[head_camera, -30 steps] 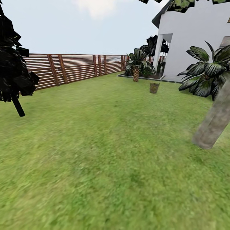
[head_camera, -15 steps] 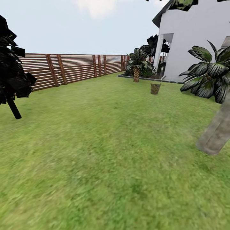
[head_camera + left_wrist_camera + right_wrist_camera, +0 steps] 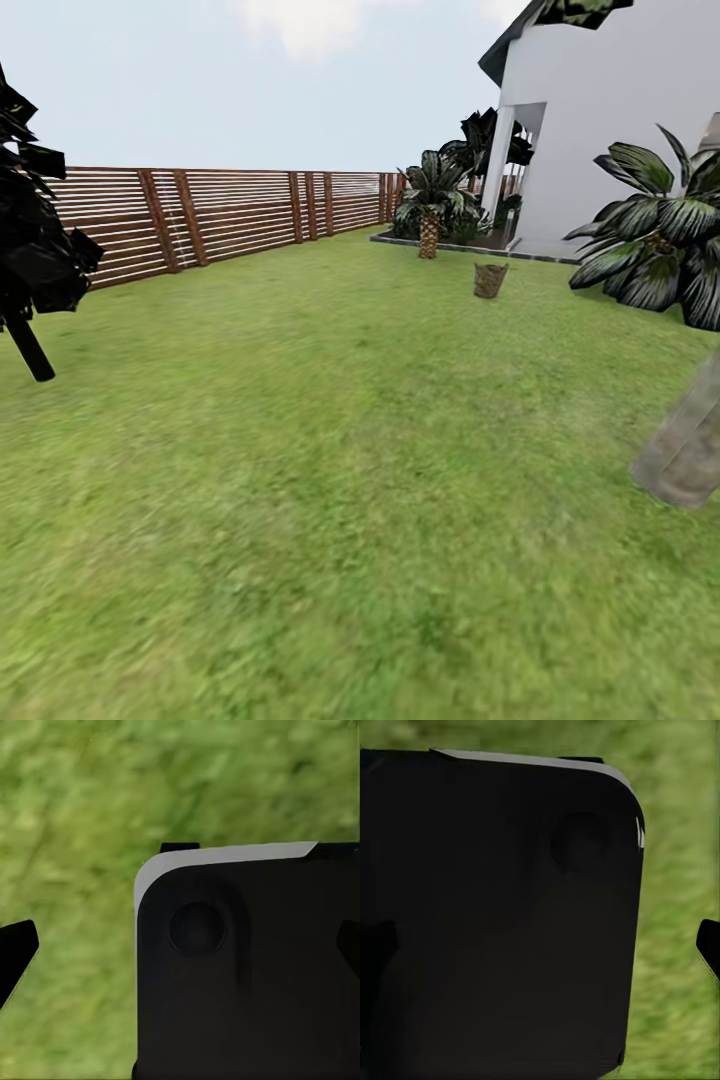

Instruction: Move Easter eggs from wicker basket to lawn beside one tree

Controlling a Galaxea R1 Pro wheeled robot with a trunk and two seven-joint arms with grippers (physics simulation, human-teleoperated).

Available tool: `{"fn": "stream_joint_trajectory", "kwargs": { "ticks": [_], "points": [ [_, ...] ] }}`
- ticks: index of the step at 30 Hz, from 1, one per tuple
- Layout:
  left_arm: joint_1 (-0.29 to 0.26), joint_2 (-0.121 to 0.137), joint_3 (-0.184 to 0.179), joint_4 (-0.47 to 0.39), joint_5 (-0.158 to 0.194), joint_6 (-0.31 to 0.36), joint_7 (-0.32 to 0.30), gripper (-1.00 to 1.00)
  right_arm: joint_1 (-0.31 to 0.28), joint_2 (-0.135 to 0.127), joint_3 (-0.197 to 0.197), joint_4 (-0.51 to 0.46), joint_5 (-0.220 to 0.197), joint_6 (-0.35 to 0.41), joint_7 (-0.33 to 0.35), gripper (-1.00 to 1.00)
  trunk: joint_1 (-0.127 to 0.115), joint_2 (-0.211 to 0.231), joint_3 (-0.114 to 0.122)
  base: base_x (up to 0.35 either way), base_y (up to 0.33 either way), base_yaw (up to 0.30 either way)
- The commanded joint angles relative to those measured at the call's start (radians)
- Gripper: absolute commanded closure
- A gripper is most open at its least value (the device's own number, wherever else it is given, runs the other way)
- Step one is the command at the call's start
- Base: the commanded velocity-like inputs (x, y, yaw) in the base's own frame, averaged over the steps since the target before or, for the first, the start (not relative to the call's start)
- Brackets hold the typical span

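The broad, patchy green lawn [image 3: 330, 450] spreads across the head view from the near edge to the far end of the garden. A white-walled house with a dark roof edge [image 3: 610, 110] rises at the far right, with a strip of grey paving [image 3: 450, 246] along its foot. A brown horizontal-slat wooden fence [image 3: 230, 212] runs along the left and far side of the grass. At the right edge stands the lower part of a thick, mottled grey-tan tree trunk [image 3: 688, 445], leaning and cut off by the frame. A dark, blocky-leaved narrow tree [image 3: 30, 250] stands on the grass at the left edge. A broad bush of dark striped fronds [image 3: 655, 240] sits by the house wall at the right, behind the trunk. A short palm with a scaly trunk [image 3: 428, 205] grows near the paving at the far end.

The small round brown wicker basket [image 3: 490, 280] stands upright on the lawn far ahead, well apart from the grey-tan trunk and near the paving and the short palm. It is too small and distant to tell what lies inside.

In the left wrist view a large black housing with a pale rim [image 3: 247, 967] hangs over blurred grass, and in the right wrist view a similar black block [image 3: 495, 915] covers most of the picture. I cannot tell whether either arm's fingers are spread or pressed together.
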Motion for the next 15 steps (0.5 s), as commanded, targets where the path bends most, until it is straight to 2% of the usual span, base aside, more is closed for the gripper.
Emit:
{"fn": "stream_joint_trajectory", "kwargs": {
  "ticks": [1, 11, 15],
  "points": [
    [0.000, 0.000, 0.000, 0.001, -0.001, -0.003, 0.001, -1.00, 0.000, 0.001, 0.002, -0.002, 0.001, -0.002, 0.001, -1.00, 0.001, 0.000, -0.001, 0.332, 0.000, 0.000],
    [-0.001, 0.000, 0.000, 0.001, -0.001, -0.003, 0.001, -1.00, 0.000, 0.011, 0.004, -0.002, 0.001, -0.004, 0.007, -1.00, 0.001, 0.000, -0.001, 0.332, 0.003, -0.001],
    [-0.001, 0.000, -0.001, 0.001, -0.001, -0.003, 0.001, -1.00, 0.000, 0.012, 0.004, -0.001, -0.002, -0.004, 0.007, -1.00, 0.001, 0.000, -0.001, 0.332, 0.053, -0.072]
  ]
}}
